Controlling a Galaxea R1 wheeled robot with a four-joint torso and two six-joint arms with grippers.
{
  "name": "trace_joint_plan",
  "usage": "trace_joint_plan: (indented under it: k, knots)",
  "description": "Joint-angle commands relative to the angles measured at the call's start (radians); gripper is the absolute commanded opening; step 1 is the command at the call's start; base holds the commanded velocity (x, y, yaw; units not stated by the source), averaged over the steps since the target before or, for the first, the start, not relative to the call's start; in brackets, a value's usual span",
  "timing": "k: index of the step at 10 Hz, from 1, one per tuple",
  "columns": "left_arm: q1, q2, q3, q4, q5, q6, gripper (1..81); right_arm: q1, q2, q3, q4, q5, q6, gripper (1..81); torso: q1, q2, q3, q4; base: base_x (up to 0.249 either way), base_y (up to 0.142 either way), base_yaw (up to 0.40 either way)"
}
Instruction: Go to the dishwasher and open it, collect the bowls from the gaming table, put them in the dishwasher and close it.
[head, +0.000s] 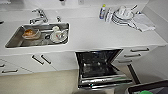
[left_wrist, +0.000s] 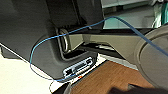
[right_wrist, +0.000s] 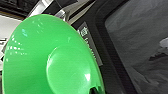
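The dishwasher (head: 98, 65) stands open under the white counter, its steel door (head: 105, 80) folded down towards me and dark racks showing inside. A lime-green bowl (right_wrist: 50, 57) looms large in the right wrist view, seen from below, with a dark tip of my right gripper (right_wrist: 95, 90) at its rim. A sliver of the same green bowl (head: 146, 92) shows at the lower right of the head view, right of the open door. Dark blurred parts of my left gripper (left_wrist: 125, 90) hang over a wood-coloured floor beside the robot's body. The gaming table is out of view.
A steel sink (head: 15, 40) holding dishes and a tap (head: 38, 15) are at the left of the counter. White crockery (head: 122, 15), a bottle (head: 102, 11) and a cloth (head: 143, 23) sit at the right. White drawers with black handles (head: 41, 59) flank the dishwasher.
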Motion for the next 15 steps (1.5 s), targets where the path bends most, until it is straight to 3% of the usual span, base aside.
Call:
trace_joint_plan:
  k: [1,3,4,6,8,9,13,15]
  knots:
    - [0.045,0.04,-0.01,0.031,-0.003,0.007,81.1,0.108,-0.014,-0.094,-0.115,0.265,0.109,1.0,0.0,0.0,0.0,0.0,0.0,0.0,0.0]
    - [0.045,0.044,-0.015,0.031,-0.003,0.005,81.1,0.164,-0.018,-0.091,-0.061,0.282,0.175,1.0,0.0,0.0,0.0,0.0,0.0,0.0,0.0]
    - [0.044,0.044,-0.015,0.031,-0.003,0.007,81.1,0.218,-0.002,-0.09,-0.069,0.282,0.199,1.0,0.0,0.0,0.0,0.0,0.0,0.0,0.0]
    - [0.045,0.048,-0.015,0.031,-0.003,0.005,81.1,0.301,0.108,-0.105,-0.218,0.282,0.227,1.0,0.0,0.0,0.0,0.0,0.0,0.0,0.0]
    - [0.045,0.053,-0.015,0.031,0.0,0.005,81.1,0.341,0.191,-0.111,-0.263,0.282,0.229,1.0,0.0,0.0,0.0,0.0,0.0,0.0,0.0]
    - [0.045,0.057,-0.016,0.031,0.001,0.005,81.1,0.38,0.228,-0.111,-0.323,0.282,0.233,1.0,0.0,0.0,0.0,0.0,0.0,0.0,0.0]
    - [0.061,0.102,-0.082,0.031,0.003,0.007,81.1,0.608,0.351,-0.097,-0.419,0.27,0.367,1.0,0.0,0.0,0.0,0.0,0.0,0.0,0.0]
    - [0.075,0.125,-0.122,0.031,0.0,0.007,81.1,0.705,0.383,-0.087,-0.451,0.239,0.401,1.0,0.0,0.0,0.0,0.0,0.0,0.0,0.0]
